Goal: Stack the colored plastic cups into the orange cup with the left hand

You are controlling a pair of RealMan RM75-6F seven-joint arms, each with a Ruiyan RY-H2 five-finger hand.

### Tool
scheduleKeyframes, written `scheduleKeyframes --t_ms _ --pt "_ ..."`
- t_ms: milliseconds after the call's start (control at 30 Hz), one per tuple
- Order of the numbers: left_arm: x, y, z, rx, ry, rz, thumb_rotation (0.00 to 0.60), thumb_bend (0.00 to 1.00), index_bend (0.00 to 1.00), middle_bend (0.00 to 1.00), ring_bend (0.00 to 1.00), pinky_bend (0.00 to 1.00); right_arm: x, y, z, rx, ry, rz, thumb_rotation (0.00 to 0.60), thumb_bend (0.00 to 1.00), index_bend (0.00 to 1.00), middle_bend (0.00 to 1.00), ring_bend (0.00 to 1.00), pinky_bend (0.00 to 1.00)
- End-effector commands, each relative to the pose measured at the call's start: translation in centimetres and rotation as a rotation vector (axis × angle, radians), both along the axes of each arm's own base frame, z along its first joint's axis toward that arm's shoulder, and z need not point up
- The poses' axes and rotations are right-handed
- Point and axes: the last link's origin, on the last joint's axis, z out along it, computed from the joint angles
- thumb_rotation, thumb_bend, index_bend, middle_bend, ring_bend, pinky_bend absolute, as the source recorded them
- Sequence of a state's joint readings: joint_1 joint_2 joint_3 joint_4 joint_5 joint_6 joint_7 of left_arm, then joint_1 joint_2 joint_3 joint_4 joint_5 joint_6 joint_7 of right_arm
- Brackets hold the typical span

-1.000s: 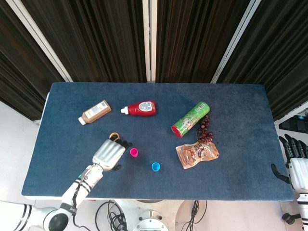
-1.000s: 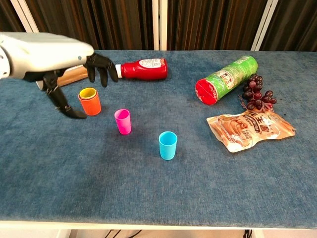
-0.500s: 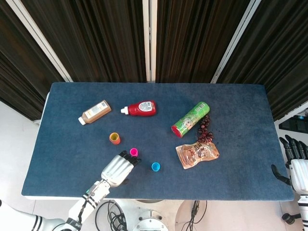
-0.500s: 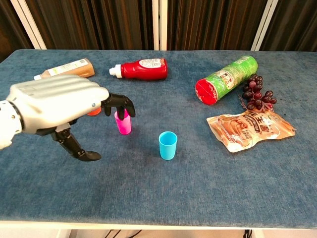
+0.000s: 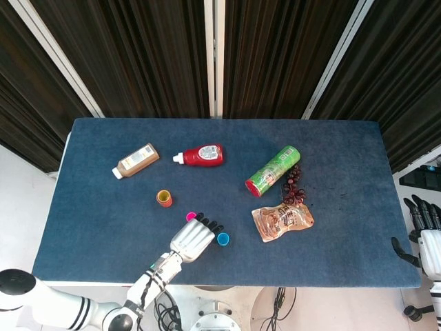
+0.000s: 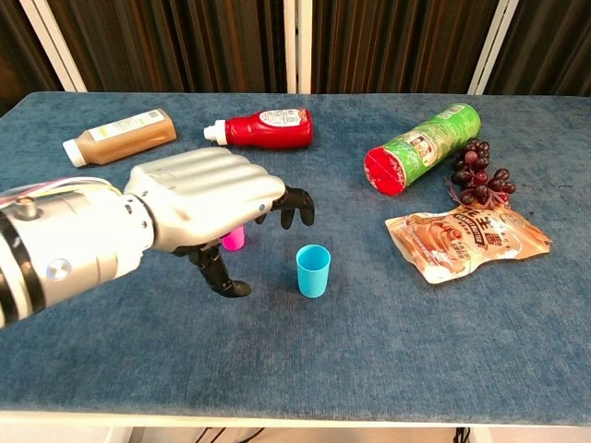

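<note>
We saw the left robot hand [image 6: 208, 198] hovering low over the front part of the blue tabletop [image 5: 344, 152], its dark fingers [image 6: 294, 205] spread apart and holding nothing. It hung between the pink cup [image 6: 234, 239] and the blue cup [image 6: 313, 270]; from the chest view it covered most of the pink cup, of which only the lower part showed beneath the palm. From the head view the same left robot hand [image 5: 195, 238] lay with its fingertips just beside the blue cup [image 5: 222, 238], and the pink cup [image 5: 191, 216] peeked out behind its knuckles. Whether the fingers touched either cup we could not tell.

The orange cup [image 5: 164, 198] stood upright further back and to the left, well apart from the hand, with a yellow cup nested inside it. In the chest view it was hidden behind the hand.

The right robot hand [image 5: 422, 227] stayed off the tabletop at the right edge of the head view, its dark fingers pointing up and apart, holding nothing.

Elsewhere on the tabletop lay a brown bottle [image 6: 120, 137], a red ketchup bottle [image 6: 263, 128], a green chip canister [image 6: 423, 148] on its side, a bunch of dark grapes [image 6: 478, 173] touching it, and a snack pouch [image 6: 466, 242] just in front of the grapes.
</note>
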State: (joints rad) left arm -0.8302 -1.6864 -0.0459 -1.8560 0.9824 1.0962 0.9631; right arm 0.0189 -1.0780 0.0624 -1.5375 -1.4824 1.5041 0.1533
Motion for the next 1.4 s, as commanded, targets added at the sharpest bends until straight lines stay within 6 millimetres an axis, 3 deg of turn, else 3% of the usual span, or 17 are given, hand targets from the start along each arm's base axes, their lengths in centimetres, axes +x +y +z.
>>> scheduleKeyframes --t_ms 33,500,1200,1400 --pt "1.2 0.4 -1.1 -0.018 0.013 -0.01 0.6 0.19 0.24 0.29 0.34 0.27 -0.2 0.1 0.2 -0.005 -0.001 -0.004 0.6 0.28 0.0 0.0 0.0 0.0" --pt "1.3 1.3 -3.1 -0.051 0.012 0.006 0.6 0.24 0.34 0.37 0.44 0.33 -0.7 0.0 0.5 -0.01 -0.005 -0.017 0.6 0.28 0.0 0.0 0.0 0.0" --pt "1.7 2.3 -4.2 -0.054 -0.075 0.031 0.6 0.24 0.49 0.51 0.54 0.41 -1.1 -0.2 0.4 -0.006 0.0 -0.031 0.6 0.28 0.0 0.0 0.0 0.0" --pt "2.0 1.9 -3.6 -0.059 -0.102 0.038 0.6 0.25 0.51 0.54 0.56 0.42 -1.1 -0.2 0.5 -0.01 -0.002 -0.028 0.6 0.28 0.0 0.0 0.0 0.0"
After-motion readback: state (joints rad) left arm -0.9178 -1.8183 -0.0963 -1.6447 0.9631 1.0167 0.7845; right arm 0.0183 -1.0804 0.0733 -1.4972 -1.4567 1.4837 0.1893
